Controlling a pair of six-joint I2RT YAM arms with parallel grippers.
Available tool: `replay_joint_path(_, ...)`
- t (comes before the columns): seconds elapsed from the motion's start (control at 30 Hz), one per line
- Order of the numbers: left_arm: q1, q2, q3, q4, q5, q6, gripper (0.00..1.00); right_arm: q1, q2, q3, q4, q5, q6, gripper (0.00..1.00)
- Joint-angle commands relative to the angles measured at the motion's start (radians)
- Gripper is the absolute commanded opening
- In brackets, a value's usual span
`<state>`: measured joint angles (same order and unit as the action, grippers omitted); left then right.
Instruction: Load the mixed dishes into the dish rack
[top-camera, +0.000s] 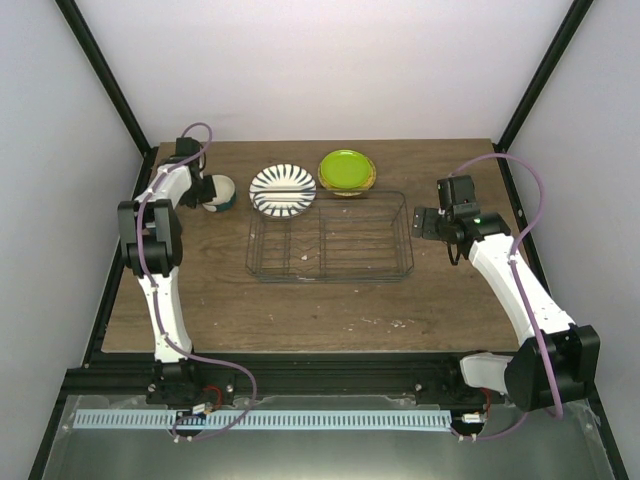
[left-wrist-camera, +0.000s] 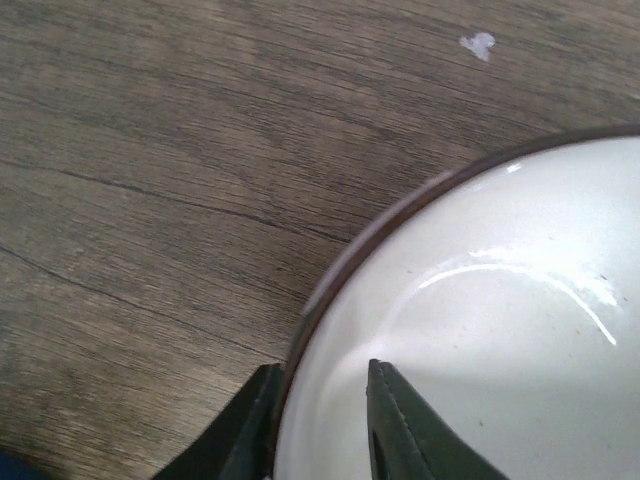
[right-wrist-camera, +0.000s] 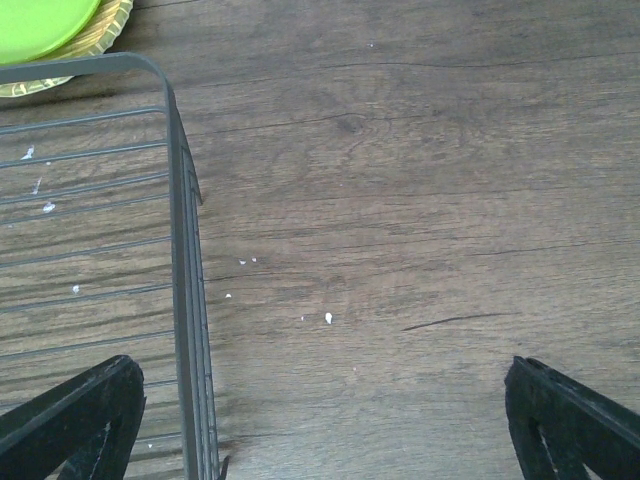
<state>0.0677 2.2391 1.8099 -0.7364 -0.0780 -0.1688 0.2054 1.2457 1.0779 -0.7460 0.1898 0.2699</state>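
In the middle of the table (top-camera: 300, 320), the dish rack (top-camera: 330, 240), long side toward the arms. Inside it, only bare wires, with brown wood and a few white specks showing through.

Behind it: the white plate with black stripes (top-camera: 283, 189), flat on the wood right by the back left corner, and the lime-green plate (top-camera: 347, 170) next to that, on a yellow woven plate, near the back rail. Further left, the small cream bowl (top-camera: 222, 190), on the table too. Inside the bowl, just shiny white and one dark finger (left-wrist-camera: 395, 430).

At the bowl, the left gripper (left-wrist-camera: 322, 372), nearly closed around the rim, one finger outside and one inside. Over the right end of the rack and the wood beside it, the right gripper (right-wrist-camera: 320, 375), spread wide, holding nothing.

Hard to see:
- From above, the bowl partly covered by the left arm.
- Up close, the bowl cut off at the picture edge.
- A tiny blue bit in the bottom left corner of the left wrist view, too small to tell.
- Only a slice of the green plate in the right wrist view.
- The right fingers cut off at the bottom there.
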Motion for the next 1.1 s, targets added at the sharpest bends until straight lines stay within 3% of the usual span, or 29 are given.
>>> replay_joint_path(0.0, 0.0, 0.038, -0.013, 0.011, 0.033, 0.006, 0.22, 0.008, -0.013, -0.008, 0.019, 0.011, -0.006, 1.0)
replay_joint_path(0.2, 0.001, 0.053, -0.036, 0.041, 0.086, -0.009, 0.0, 0.009, -0.015, -0.015, 0.036, -0.036, -0.009, 1.0)
replay_joint_path(0.4, 0.009, -0.002, -0.091, 0.08, 0.126, -0.019, 0.0, 0.009, -0.027, -0.031, 0.056, -0.064, -0.017, 1.0)
replay_joint_path(0.5, 0.045, -0.107, -0.174, 0.146, 0.197, -0.049, 0.0, 0.008, -0.048, -0.047, 0.094, -0.146, -0.027, 1.0)
replay_joint_path(0.77, 0.104, -0.459, -0.394, 0.355, 0.383, -0.116, 0.0, 0.008, -0.16, -0.148, 0.335, -0.58, -0.025, 1.0)
replay_joint_path(1.07, 0.088, -0.793, -0.504, 0.45, 0.454, -0.171, 0.0, 0.008, -0.183, -0.161, 0.437, -0.704, 0.032, 1.0)
